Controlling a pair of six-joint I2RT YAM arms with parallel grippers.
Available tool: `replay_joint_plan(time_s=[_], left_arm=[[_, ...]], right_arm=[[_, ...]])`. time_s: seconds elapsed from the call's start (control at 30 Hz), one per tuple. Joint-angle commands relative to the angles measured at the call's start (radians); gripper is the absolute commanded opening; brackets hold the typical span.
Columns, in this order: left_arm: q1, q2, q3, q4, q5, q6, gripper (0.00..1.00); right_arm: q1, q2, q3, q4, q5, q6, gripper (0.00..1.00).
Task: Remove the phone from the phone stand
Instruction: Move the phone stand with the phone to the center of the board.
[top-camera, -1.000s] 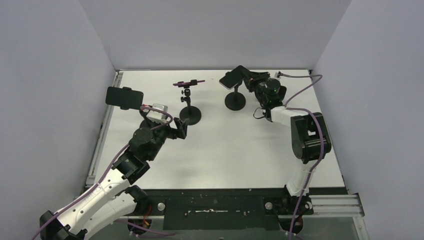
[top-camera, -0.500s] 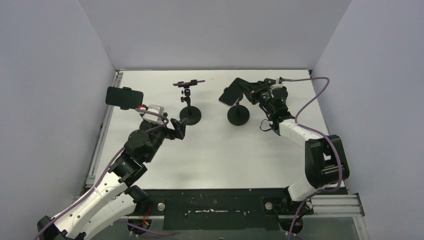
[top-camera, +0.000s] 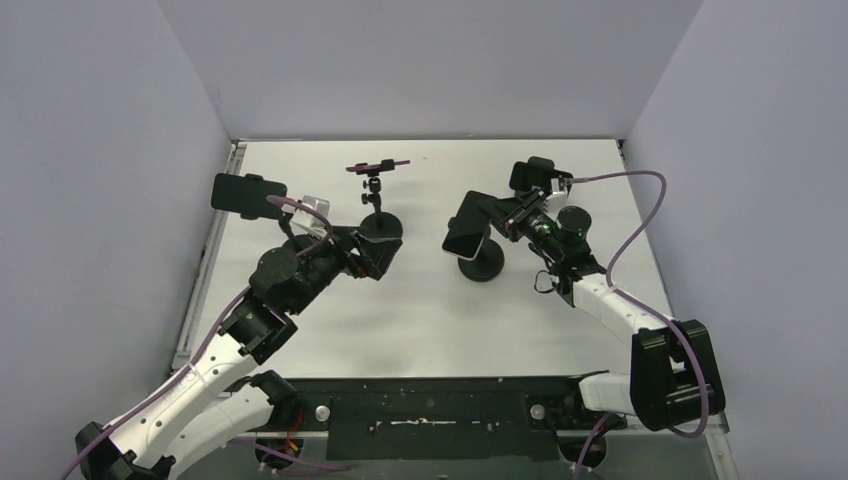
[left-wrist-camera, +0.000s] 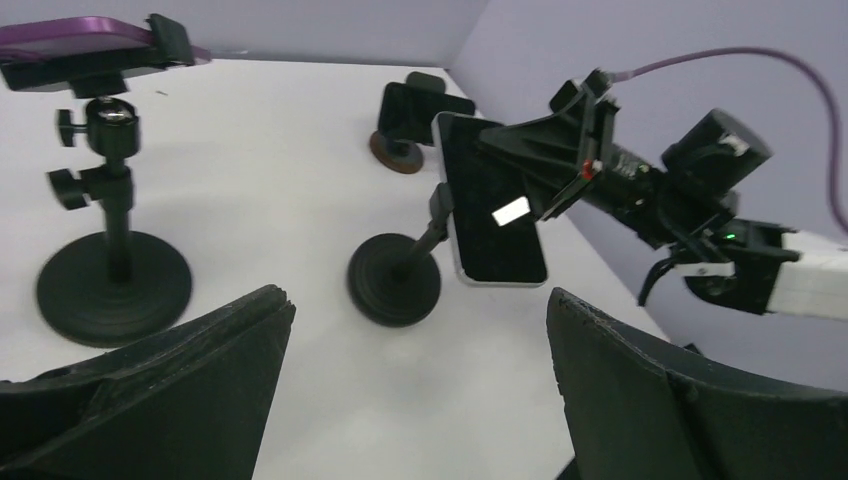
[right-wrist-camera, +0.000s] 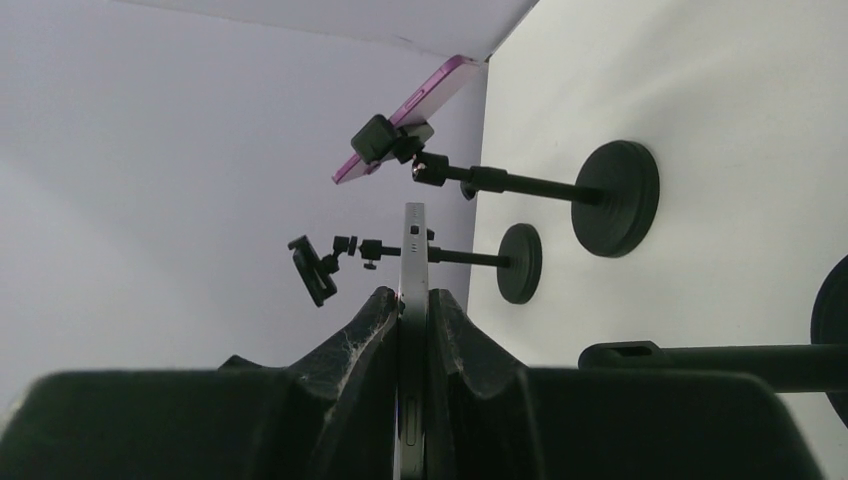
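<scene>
So over the last second the right arm has pulled back toward the near side and the phone has come with it, but so has the phone stand. Its round base now sits noticeably closer to the front of the surface than it did a moment ago, and the stem leans over. The right claw is clamped tight on the phone's flat faces, so the grip itself looks fine. Trouble is, dragging the whole thing around isn't removing anything. From these angles I honestly can't tell whether the phone is clear of the cradle or still hooked in it; my guess is hooked. Meanwhile the left claw has spread wide apart, holding nothing, and has slid in toward the middle. I read that as getting ready to pin the base so the right arm can pull the phone free. The purple phone is on a second stand, whose base is just beside the left claw but not between it and the target base. Further off there's a black phone on the left and a small stand at the back right, both out of the action.
</scene>
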Motion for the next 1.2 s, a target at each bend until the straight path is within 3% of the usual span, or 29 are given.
replay_joint_plan(time_s=[0.0, 0.2, 0.4, 0.73, 0.83, 1.17], left_arm=[[-0.006, 0.026, 0.07, 0.062, 0.137, -0.199, 0.97], [-0.006, 0.15, -0.012, 0.326, 0.291, -0.427, 0.97], [-0.017, 0.248, -0.029, 0.457, 0.309, -0.53, 0.94], [-0.067, 0.333, -0.038, 0.499, 0.277, -0.601, 0.87], [-0.08, 0.345, -0.046, 0.475, 0.254, -0.606, 0.82], [-0.092, 0.336, -0.07, 0.401, 0.183, -0.609, 0.81]], right_arm=[[0.011, -0.107, -0.029, 0.175, -0.047, 0.045, 0.0], [0.033, -0.147, -0.119, 0.29, 0.035, 0.127, 0.0], [0.075, -0.182, -0.185, 0.339, 0.144, 0.166, 0.0], [0.175, -0.151, -0.288, 0.547, 0.343, 0.205, 0.0], [0.183, -0.13, -0.315, 0.603, 0.371, 0.213, 0.0], [0.185, -0.085, -0.347, 0.647, 0.405, 0.226, 0.0]])
